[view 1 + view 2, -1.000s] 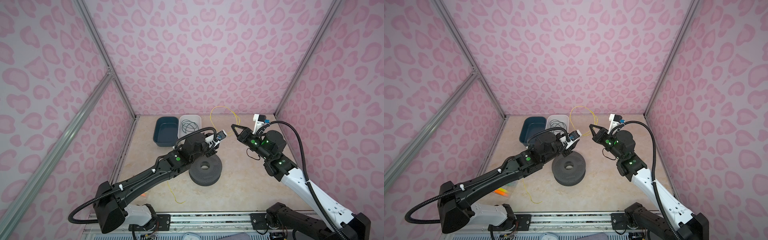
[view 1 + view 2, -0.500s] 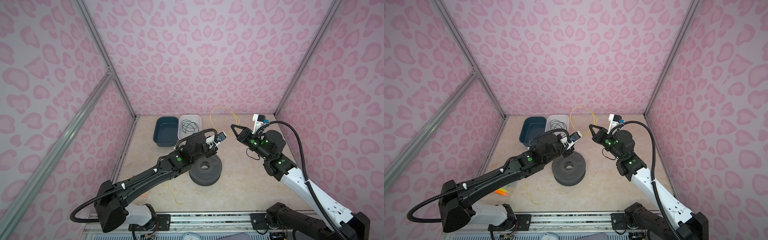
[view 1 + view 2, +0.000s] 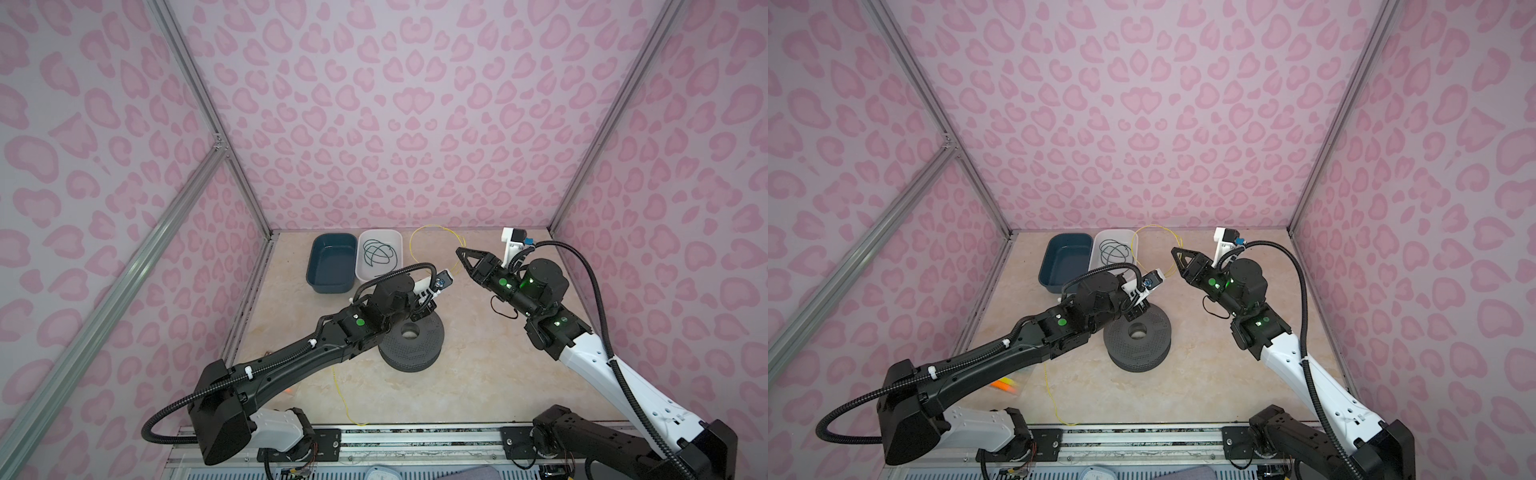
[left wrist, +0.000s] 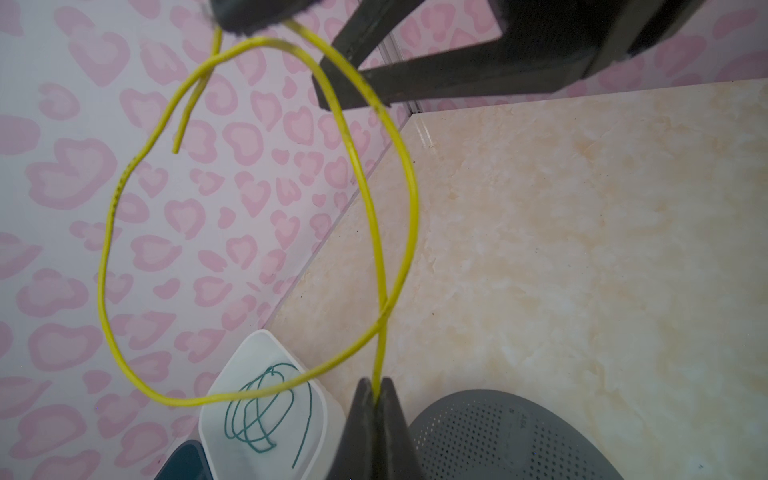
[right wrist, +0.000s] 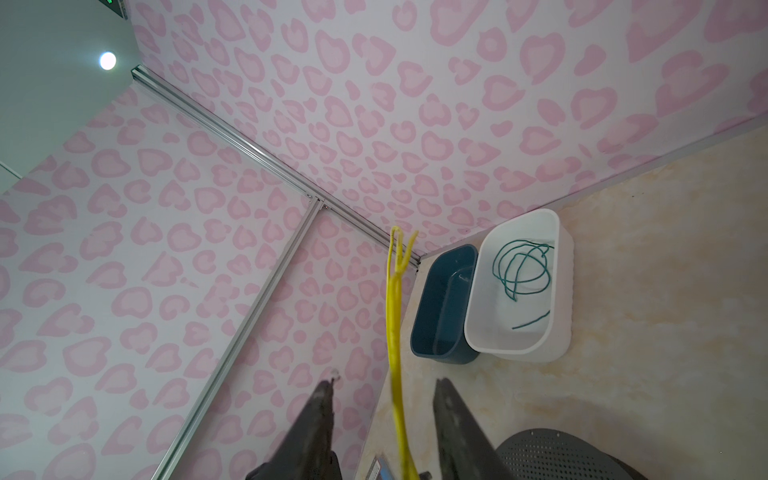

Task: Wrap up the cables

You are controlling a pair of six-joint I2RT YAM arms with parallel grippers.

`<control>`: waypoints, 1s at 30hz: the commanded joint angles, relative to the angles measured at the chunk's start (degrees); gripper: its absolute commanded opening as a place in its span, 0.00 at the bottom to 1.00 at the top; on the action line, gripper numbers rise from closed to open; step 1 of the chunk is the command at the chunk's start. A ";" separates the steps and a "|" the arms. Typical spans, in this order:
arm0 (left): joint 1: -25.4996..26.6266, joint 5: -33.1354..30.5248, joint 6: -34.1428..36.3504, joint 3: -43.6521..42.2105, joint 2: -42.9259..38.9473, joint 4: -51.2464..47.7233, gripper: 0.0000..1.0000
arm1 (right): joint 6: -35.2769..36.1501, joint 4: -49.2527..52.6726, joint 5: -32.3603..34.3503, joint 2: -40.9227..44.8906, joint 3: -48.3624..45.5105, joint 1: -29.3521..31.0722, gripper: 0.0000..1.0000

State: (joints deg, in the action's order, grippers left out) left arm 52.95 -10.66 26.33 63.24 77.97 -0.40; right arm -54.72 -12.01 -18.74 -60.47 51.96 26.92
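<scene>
The yellow cable (image 4: 409, 183) stands in a raised loop (image 3: 432, 225) between my two arms, near the back wall. My left gripper (image 4: 376, 392) is shut on the strand that leads into the loop, just above the grey perforated spool (image 3: 411, 340). My right gripper (image 5: 384, 384) is open, with the yellow cable (image 5: 392, 316) passing loose between its spread fingers. In both top views the right gripper (image 3: 461, 253) points at the loop (image 3: 1152, 226). The dark green cable (image 3: 376, 253) lies coiled in the white tray (image 3: 374, 272). A yellow tail (image 3: 343, 395) trails over the floor to the front edge.
An empty blue bin (image 3: 330, 262) stands left of the white tray (image 3: 1100, 270) at the back. The spool (image 3: 1138, 336) sits mid-floor under the left forearm. Orange and yellow markers (image 3: 1005, 384) lie at the front left. Pink patterned walls close in three sides.
My left gripper has closed on the yellow cable. My right gripper, shut a moment ago, has opened and let the cable go. Neither arm has moved much.
</scene>
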 commanded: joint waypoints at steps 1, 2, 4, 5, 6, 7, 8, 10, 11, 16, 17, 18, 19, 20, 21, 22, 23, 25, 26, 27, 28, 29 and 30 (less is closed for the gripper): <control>-0.04 0.99 -2.40 -0.07 -0.57 -0.26 0.04 | 1.51 0.84 -0.51 1.58 1.01 -0.79 0.49; -0.04 0.99 -2.95 -0.04 -0.49 -0.50 0.04 | 2.27 2.17 -0.25 2.28 1.34 -1.09 0.49; -0.03 1.23 -3.70 -0.44 -0.62 -0.31 0.04 | 4.07 4.74 0.69 3.59 1.99 -1.58 0.49; -0.04 1.56 -4.25 -0.67 -0.79 -0.09 0.04 | 5.03 6.18 1.18 4.17 2.24 -1.84 0.49; -0.08 1.73 -4.58 -0.90 -0.87 0.11 0.04 | 5.79 7.39 1.54 4.57 2.49 -2.16 0.49; -0.04 1.78 -4.94 -0.92 -0.97 0.06 0.04 | 6.64 8.84 2.05 5.03 2.78 -2.46 0.47; -0.04 1.84 -5.27 -0.93 -1.00 -0.05 0.04 | 7.39 10.16 2.49 5.31 3.04 -2.77 0.45; -0.04 1.95 -5.53 -1.05 -1.20 -0.04 0.04 | 8.53 11.71 2.66 5.54 3.64 -3.14 0.40; -0.04 1.95 -5.53 -0.98 -1.25 -0.15 0.04 | 9.32 12.54 2.53 5.26 4.31 -3.19 0.38; -0.04 1.95 -5.50 -0.71 -1.20 -0.56 0.04 | 11.25 14.91 -0.23 2.37 7.34 -3.12 0.34; -0.04 1.87 -5.45 -0.60 -1.16 -0.67 0.04 | 11.30 14.91 -0.77 1.86 7.78 -3.10 0.34; -0.03 1.85 -5.43 -0.57 -1.16 -0.68 0.04 | 11.36 14.74 -1.15 1.47 8.00 -3.08 0.34; -0.02 1.79 -5.47 -0.62 -1.16 -0.79 0.04 | 11.34 14.56 -1.44 0.89 8.19 -2.99 0.34; 0.03 1.95 -5.49 -0.65 -1.16 -0.83 0.04 | 11.39 14.65 -1.93 0.26 8.54 -2.92 0.32; -0.04 1.96 -5.43 -0.52 -1.07 -0.75 0.04 | 11.33 14.41 -2.55 -0.33 8.79 -2.86 0.31; -0.02 1.95 -5.41 -0.48 -1.07 -0.85 0.04 | 11.30 14.12 -3.12 -0.88 8.98 -2.82 0.29; 0.05 1.95 -5.30 -0.49 -1.02 -0.93 0.04 | 11.30 14.08 -3.46 -1.50 9.16 -2.66 0.28; 0.05 1.82 -5.23 -0.49 -0.94 -1.03 0.04 | 11.32 14.11 -4.18 -2.72 9.82 -2.44 0.23; 0.05 1.85 -5.23 -0.44 -0.81 -1.07 0.04 | 11.21 13.80 -4.66 -3.11 9.91 -2.37 0.21; 0.09 1.85 -5.14 -0.50 -0.81 -1.10 0.04 | 11.13 13.39 -4.98 -3.54 9.97 -2.21 0.19; 0.05 1.83 -5.14 -0.49 -0.76 -1.23 0.04 | 11.04 13.24 -5.23 -3.75 10.13 -2.15 0.15; 0.05 1.95 -5.08 -0.47 -0.76 -1.31 0.04 | 11.04 13.02 -5.35 -3.94 10.13 -2.04 0.10; 0.05 1.95 -5.04 -0.55 -0.72 -1.26 0.04 | 11.04 12.89 -5.58 -4.09 10.21 -1.87 0.07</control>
State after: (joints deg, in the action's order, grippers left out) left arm 52.99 -9.17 21.04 62.41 77.38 -1.83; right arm -43.99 2.83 -22.61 -64.12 61.78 24.75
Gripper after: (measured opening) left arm 0.059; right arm 0.082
